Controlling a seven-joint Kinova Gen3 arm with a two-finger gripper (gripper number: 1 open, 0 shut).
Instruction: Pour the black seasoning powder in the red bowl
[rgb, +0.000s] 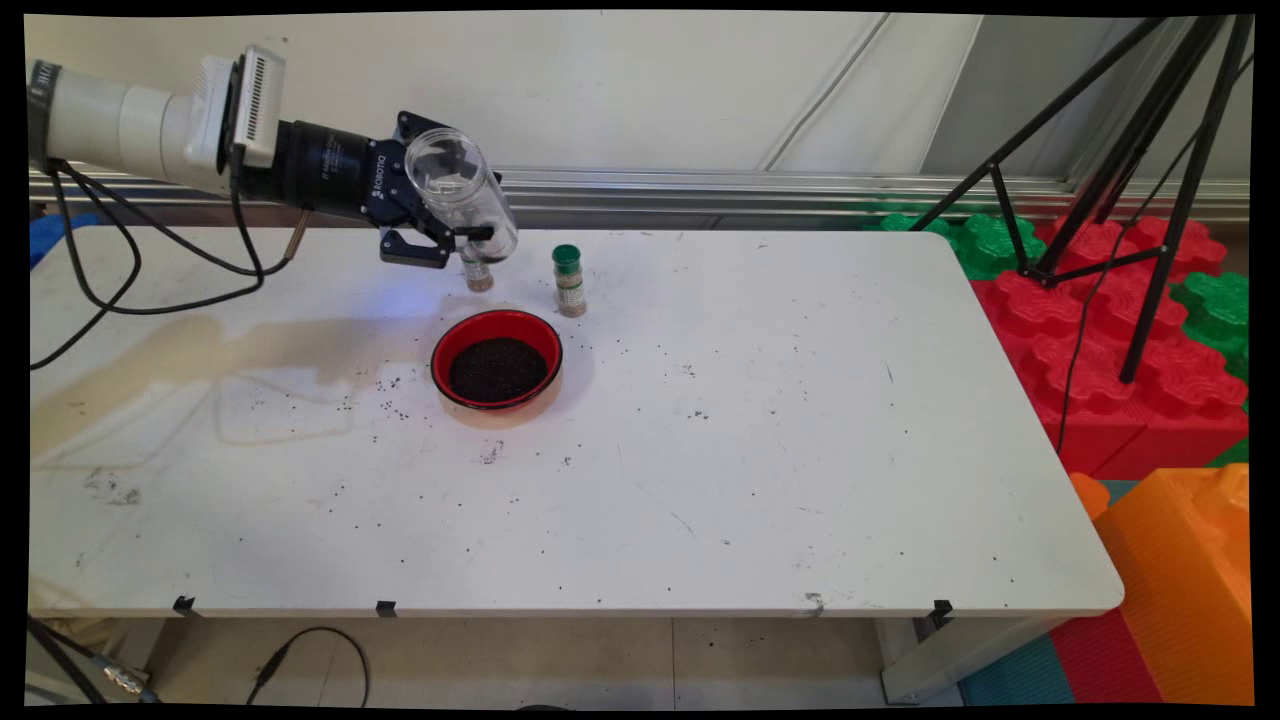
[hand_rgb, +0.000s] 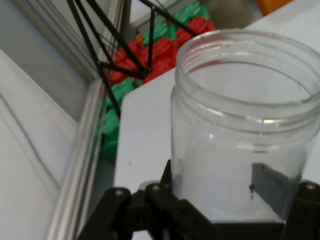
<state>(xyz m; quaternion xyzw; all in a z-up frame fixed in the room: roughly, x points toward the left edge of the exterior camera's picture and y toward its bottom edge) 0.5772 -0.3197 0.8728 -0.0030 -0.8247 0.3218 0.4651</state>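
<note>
One clear plastic jar (rgb: 462, 190) sits pinched between the fingers of the black gripper (rgb: 455, 225), held tilted in the air above the tabletop's (rgb: 750, 450) far edge — empty, by the look of it, its open mouth seen up close in the hand view (hand_rgb: 247, 125). Just below the gripper a small spice bottle (rgb: 479, 275) stands partly hidden; a second one with a green cap (rgb: 569, 281) stands near it. A red bowl (rgb: 497, 359) of dark grains rests in front of both bottles — loose specks lie scattered around it.
</note>
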